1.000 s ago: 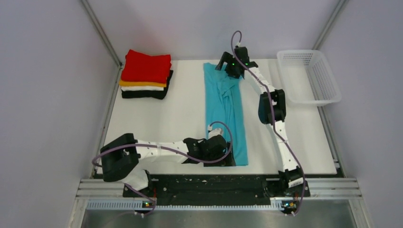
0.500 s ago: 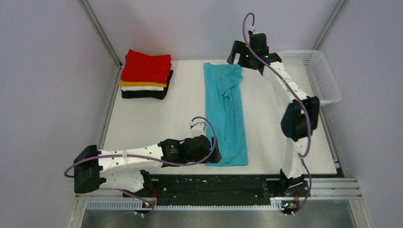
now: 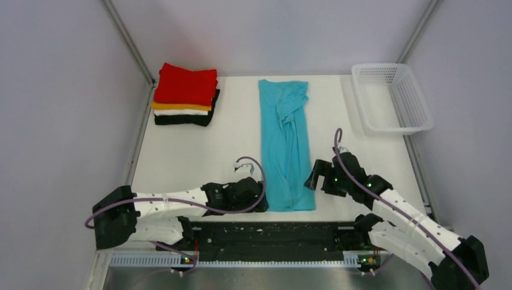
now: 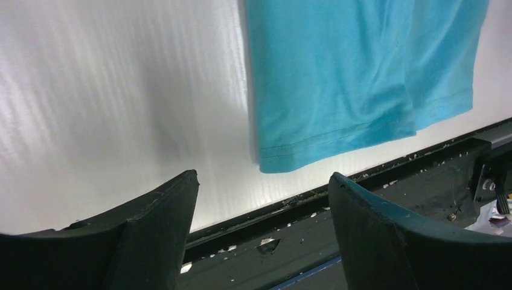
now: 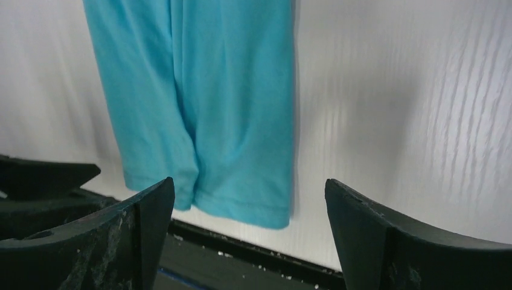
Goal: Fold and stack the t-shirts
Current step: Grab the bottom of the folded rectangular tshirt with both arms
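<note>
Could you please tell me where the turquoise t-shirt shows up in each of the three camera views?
Top external: the turquoise t-shirt lies as a long strip down the middle of the table.
Left wrist: the t-shirt fills the upper right.
Right wrist: the t-shirt hangs from upper left to centre.
Shared landmark: its hem at the table's near edge.

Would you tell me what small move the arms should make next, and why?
The turquoise cotton t-shirt lies folded into a long strip, and the left gripper and right gripper hang open beside its near hem corners, holding nothing. I would probably lower both to pinch those corners for a crosswise fold.
</note>
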{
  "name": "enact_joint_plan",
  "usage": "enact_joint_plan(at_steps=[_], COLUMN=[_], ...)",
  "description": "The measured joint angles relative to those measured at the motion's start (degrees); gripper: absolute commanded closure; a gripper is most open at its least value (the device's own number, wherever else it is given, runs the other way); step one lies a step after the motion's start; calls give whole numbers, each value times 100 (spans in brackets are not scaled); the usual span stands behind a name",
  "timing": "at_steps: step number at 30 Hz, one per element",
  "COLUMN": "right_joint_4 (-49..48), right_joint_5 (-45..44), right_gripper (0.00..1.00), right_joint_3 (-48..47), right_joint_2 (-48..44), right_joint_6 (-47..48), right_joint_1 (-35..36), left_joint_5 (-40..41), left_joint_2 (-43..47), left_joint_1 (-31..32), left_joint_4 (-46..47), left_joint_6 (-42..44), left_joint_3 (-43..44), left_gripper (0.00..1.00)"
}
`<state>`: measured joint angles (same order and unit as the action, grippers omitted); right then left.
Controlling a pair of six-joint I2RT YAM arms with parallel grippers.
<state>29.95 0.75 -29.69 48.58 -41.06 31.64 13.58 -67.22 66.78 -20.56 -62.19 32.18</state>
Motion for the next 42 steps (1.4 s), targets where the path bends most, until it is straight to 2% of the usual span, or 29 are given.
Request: enact_joint_plan(at_steps=[1, 5, 9, 11, 13, 15, 16, 17, 24, 35, 42], right_joint_4=[146, 184, 92, -96, -251, -402, -481, -553, -579, 645, 623], right_joint_5=[68, 398, 708, 804, 887, 925, 944, 964, 927, 1443, 1469], right_gripper=[13, 29, 34, 43, 52, 64, 79, 100, 100, 100, 100], right_joint_3=[168, 739, 1281, 1318, 1346, 1366, 1386, 1394, 1523, 1891, 1840], right_joint_2=[-256, -1036, -892, -758, -586, -442, -361, -302, -365, -2835, -2728], right_joint_6=[-118, -494, -723, -804, -822, -846, -859, -855, -861, -1572, -1655], right_joint_1=[122, 238, 284, 291, 315, 319, 319, 319, 396, 1145, 1172], left_joint_5=[-70, -256, -378, -393, -413, -520, -542, -564, -728, -1121, -1032], left_joint_2=[-70, -610, -1014, -1145, -1231, -1303, -1314, -1316, -1287, 22, 37], left_joint_1=[0, -7, -46, -74, -98, -146, -155, -160, -179, 205, 210], left_joint_4=[136, 573, 960, 1054, 1132, 1200, 1207, 1211, 1154, 544, 367], left_joint_6=[15, 26, -22, -70, -125, -125, -140, -157, -216, -269, -284], left_joint_3=[-20, -22, 116, 142, 151, 155, 157, 160, 162, -435, -391], left_gripper=[28, 43, 63, 78, 88, 97, 100, 100, 100, 100, 100])
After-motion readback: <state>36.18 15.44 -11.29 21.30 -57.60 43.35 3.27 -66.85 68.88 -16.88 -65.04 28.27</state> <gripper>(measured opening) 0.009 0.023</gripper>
